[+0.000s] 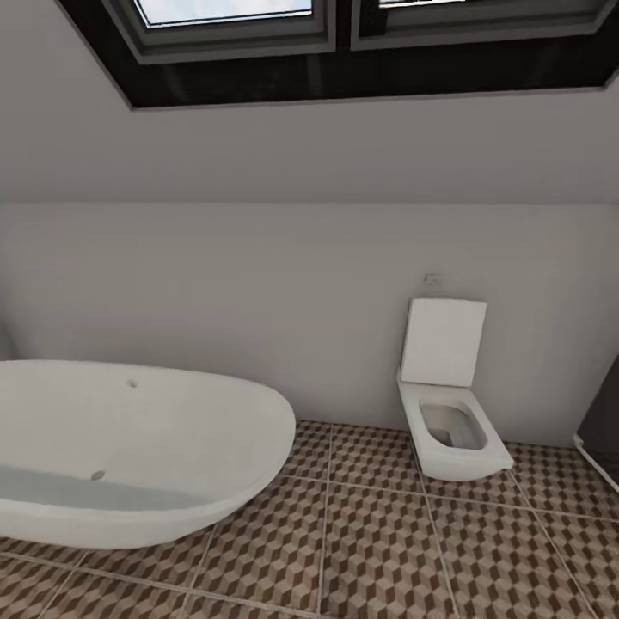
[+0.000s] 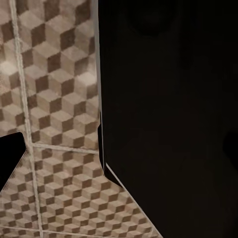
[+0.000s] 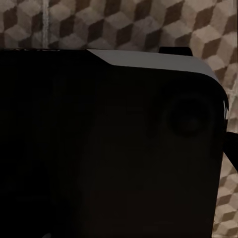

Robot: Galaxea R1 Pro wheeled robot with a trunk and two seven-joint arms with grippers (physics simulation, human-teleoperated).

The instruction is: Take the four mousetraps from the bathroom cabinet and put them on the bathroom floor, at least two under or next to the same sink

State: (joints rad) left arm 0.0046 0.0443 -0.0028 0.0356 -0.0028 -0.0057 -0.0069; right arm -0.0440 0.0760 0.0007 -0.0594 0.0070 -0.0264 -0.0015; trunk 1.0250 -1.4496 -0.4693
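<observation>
**In the bathroom, no traps or cabinet in sight yet**

Nearest my head camera is the cube-patterned bathroom floor (image 1: pixel 387 550), running from 6 o'clock out to the wall. The oval bathtub (image 1: pixel 129 456) fills the 8 o'clock side, its rim curving toward centre, and a wall-hung toilet (image 1: pixel 451 425) with its lid up sits at about 3 o'clock. A dark slab (image 1: pixel 602 430) cuts in at the right edge; I can't tell what it is. A skylight (image 1: pixel 232 17) crosses the sloped ceiling at 12 o'clock.

Both wrist cameras look down onto the same tiles past large dark shapes, which I take to be parts of the robot's own body. That suggests the arms hang tucked low for driving, though it is only my reading. I can't tell how wide either gripper stands or whether it has hold of anything.

The mousetraps, their cabinet and the sink are somewhere outside what I'm seeing. I judge I'm at the travelling stage and need to swing the base round to find the cabinet.
</observation>
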